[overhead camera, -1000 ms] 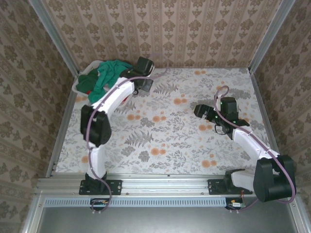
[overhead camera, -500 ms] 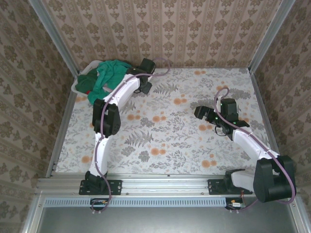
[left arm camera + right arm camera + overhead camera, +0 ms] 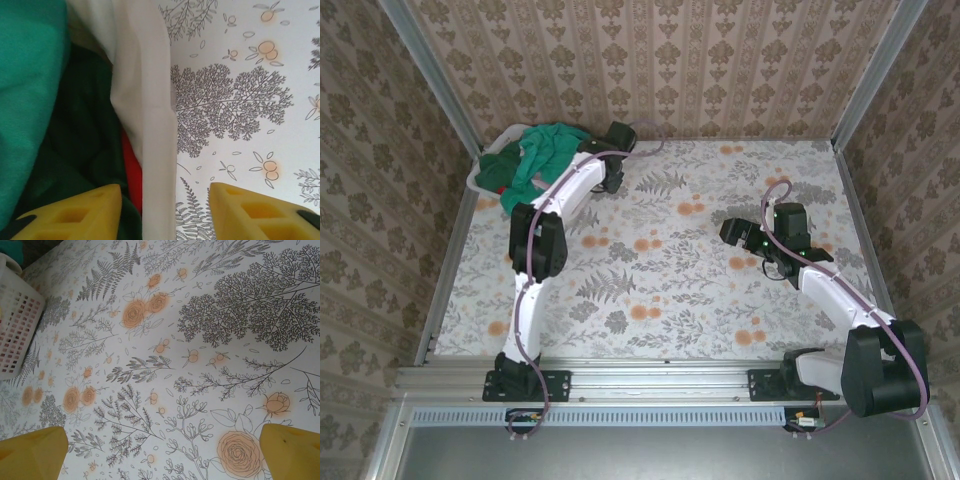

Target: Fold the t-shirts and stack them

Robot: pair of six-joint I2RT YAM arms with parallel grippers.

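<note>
The t-shirts lie heaped in a white basket [image 3: 483, 166] at the far left corner: a teal-green one [image 3: 535, 150] on top, with a dark green one [image 3: 85, 125] and a red one [image 3: 131, 170] under it. My left gripper [image 3: 608, 178] hangs open over the basket's right rim [image 3: 150, 100]. One yellow finger [image 3: 75, 212] is above the dark green cloth and the other [image 3: 255, 210] is above the table, so the left gripper [image 3: 165, 212] holds nothing. My right gripper [image 3: 728, 230] is open over the bare tablecloth at mid right, and in its wrist view the right gripper [image 3: 165, 450] has nothing between its fingers.
The flowered tablecloth [image 3: 660, 270] covers the table. Patterned walls close in the back and both sides. The basket's slatted side [image 3: 17, 325] shows at the left edge of the right wrist view.
The left arm has moved lower and stretched farther back, shifting its gripper slightly left toward the basket. The right arm has barely moved.
</note>
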